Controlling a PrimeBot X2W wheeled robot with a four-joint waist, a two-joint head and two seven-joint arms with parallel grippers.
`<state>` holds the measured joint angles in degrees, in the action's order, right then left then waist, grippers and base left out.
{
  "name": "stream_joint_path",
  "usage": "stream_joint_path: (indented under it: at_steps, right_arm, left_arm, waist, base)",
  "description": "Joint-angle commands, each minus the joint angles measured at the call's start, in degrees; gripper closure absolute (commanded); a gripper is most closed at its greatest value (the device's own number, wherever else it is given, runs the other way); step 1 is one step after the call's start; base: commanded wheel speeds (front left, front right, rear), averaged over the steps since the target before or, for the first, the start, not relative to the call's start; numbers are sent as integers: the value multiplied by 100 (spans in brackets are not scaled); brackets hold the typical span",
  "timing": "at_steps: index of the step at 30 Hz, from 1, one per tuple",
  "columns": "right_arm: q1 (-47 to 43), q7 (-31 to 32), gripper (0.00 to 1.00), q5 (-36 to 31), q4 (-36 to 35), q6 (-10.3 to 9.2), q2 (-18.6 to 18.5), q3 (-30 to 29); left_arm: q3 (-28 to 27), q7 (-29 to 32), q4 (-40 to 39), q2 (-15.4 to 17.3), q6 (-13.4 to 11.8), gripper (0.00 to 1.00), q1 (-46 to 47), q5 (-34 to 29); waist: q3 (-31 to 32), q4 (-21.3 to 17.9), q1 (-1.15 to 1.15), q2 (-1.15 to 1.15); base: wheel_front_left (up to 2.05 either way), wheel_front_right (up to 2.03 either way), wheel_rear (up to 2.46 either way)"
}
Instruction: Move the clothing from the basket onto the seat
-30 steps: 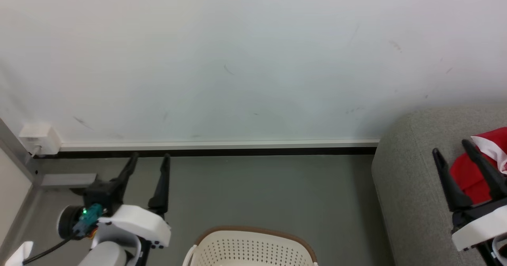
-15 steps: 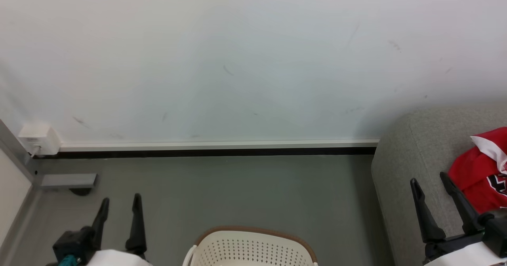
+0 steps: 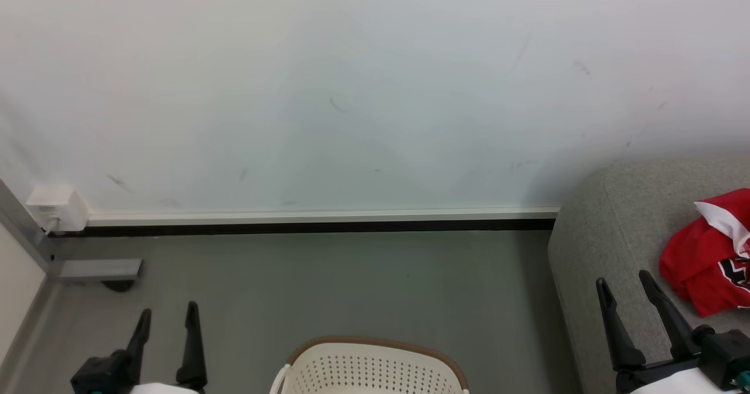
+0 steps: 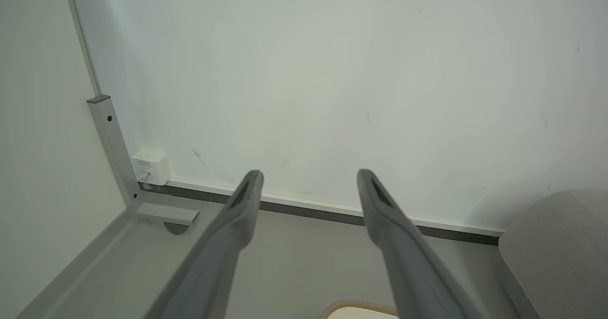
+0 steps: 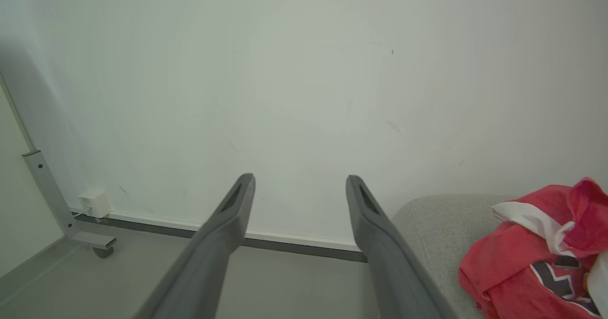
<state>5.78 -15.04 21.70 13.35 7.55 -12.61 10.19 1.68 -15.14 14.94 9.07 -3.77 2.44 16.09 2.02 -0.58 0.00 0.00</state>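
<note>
Since the clothing (image 3: 697, 265) already sits crumpled on the seat (image 3: 592, 218) and the left gripper (image 3: 168, 310) and right gripper (image 3: 622, 278) both hang open and empty, I'd guess next is just checking the basket (image 3: 375, 370).

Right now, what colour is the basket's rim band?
The rim band is brown, the basket white; the head view shows it best.
</note>
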Motion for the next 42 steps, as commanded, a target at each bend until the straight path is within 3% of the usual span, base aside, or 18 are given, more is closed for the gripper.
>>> stream_joint_path:
  at_steps: [1, 11, 31, 32, 36, 42]
  right_arm:
    - [1, -17, 0, 66, 52, -13, 9, -27]
    - [-21, -18, 0, 113, 67, -13, 15, -15]
    - [89, -18, 0, 166, 180, -13, -33, 74]
    - [15, 2, 100, 152, 163, 0, 8, 70]
    - [-116, 57, 100, 231, 304, 0, 77, 84]
    - [-95, 231, 100, 807, 285, -1, 148, -63]
  left_arm:
    - [-117, -1, 48, -65, 85, 0, 0, -133]
    - [-484, -1, 84, -302, 412, 0, 2, -533]
    - [-839, -1, 215, -539, 734, 0, 65, -719]
    - [-826, 4, 220, -540, 735, 100, 31, -746]
    - [-850, 50, 417, -599, 739, 100, -51, -667]
    - [-906, 282, 428, -599, 772, 100, 39, 13]
  waist:
    - [4, -8, 0, 0]
    - [19, -48, 0, 0]
    - [76, -84, 0, 0]
    - [76, -84, 0, 0]
    - [75, -85, 0, 0]
    - [62, -78, 0, 0]
  base:
    - [0, 0, 0]
    - [0, 0, 0]
    - [0, 0, 0]
    - [0, 0, 0]
    - [0, 0, 0]
    - [0, 0, 0]
